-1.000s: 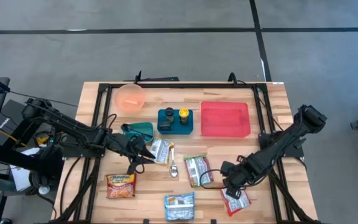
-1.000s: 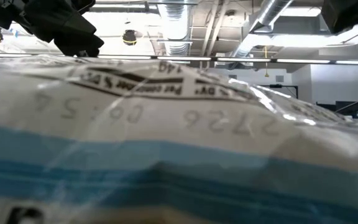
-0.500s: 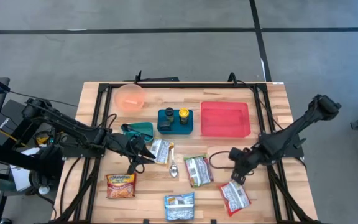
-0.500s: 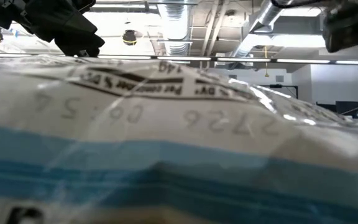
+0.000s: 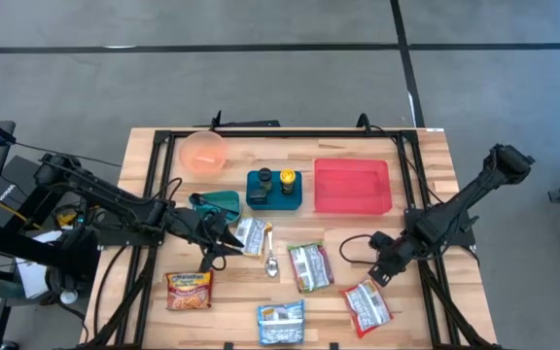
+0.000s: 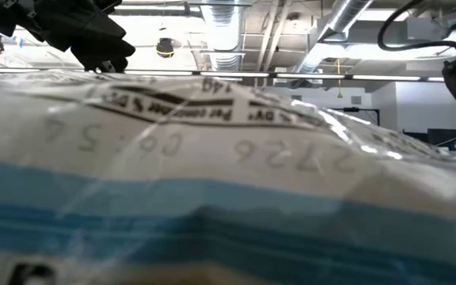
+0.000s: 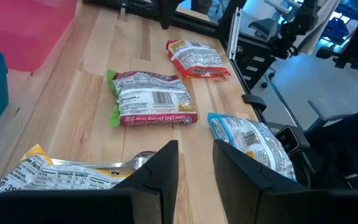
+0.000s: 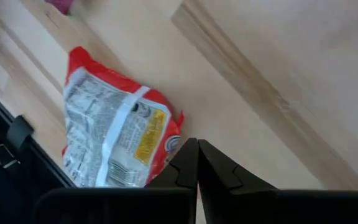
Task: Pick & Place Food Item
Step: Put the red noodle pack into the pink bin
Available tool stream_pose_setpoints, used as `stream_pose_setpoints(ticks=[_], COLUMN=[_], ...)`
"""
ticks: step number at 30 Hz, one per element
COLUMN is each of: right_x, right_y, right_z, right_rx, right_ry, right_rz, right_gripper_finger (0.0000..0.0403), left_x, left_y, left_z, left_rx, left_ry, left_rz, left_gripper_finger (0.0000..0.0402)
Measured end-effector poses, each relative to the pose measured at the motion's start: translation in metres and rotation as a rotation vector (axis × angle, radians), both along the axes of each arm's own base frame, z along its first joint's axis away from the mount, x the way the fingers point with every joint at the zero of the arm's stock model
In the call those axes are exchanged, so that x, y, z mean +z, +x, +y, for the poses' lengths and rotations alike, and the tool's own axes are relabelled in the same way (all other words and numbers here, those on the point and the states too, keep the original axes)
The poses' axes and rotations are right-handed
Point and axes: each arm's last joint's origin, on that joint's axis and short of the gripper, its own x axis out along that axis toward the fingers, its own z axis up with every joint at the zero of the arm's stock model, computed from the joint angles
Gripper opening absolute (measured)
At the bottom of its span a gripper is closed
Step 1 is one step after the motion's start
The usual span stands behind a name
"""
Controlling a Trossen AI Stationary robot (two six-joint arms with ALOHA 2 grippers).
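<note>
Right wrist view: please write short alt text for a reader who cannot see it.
The right gripper, its two dark fingers closed together and empty, is above a wooden table. Beside it lies a red food packet, near the table's dark edge.

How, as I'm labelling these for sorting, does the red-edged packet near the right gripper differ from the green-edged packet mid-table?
Colour: the red packet has red edges, the green packet green ones. Place: the red packet lies at the front right of the table, close to the right gripper; the green packet lies nearer the middle, beside the spoon. Both lie flat on the wood, and no gripper holds either.
</note>
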Motion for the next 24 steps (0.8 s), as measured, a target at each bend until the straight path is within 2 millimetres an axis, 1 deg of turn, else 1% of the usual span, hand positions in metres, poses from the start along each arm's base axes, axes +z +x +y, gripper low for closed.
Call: stream_pose_setpoints(ticks=[2, 4, 12, 15, 19, 24], right_x=[0.000, 0.001, 0.001, 0.002, 0.002, -0.008], right_y=[0.000, 0.001, -0.001, -0.002, -0.002, 0.002], right_z=[0.001, 0.002, 0.005, 0.009, 0.012, 0.016], right_rx=[0.001, 0.000, -0.025, -0.023, -0.021, -0.028], right_ry=[0.005, 0.013, 0.035, 0.044, 0.036, 0.010], right_rz=[-0.003, -0.013, -0.008, -0.019, -0.049, -0.002], right_gripper_finger=[0.0006, 0.0021, 0.0132, 0.0165, 0.0187, 0.0190], left_x=[0.000, 0.000, 0.000, 0.000, 0.000, 0.000], left_y=[0.000, 0.000, 0.000, 0.000, 0.000, 0.000], left_z=[0.000, 0.000, 0.000, 0.000, 0.000, 0.000], left_rx=[0.000, 0.000, 0.000, 0.000, 0.000, -0.001], left_ry=[0.000, 0.000, 0.000, 0.000, 0.000, 0.000], left_rz=[0.000, 0.000, 0.000, 0.000, 0.000, 0.000], left_gripper_finger=[0.0095, 0.0095, 0.0095, 0.0095, 0.0095, 0.0095])
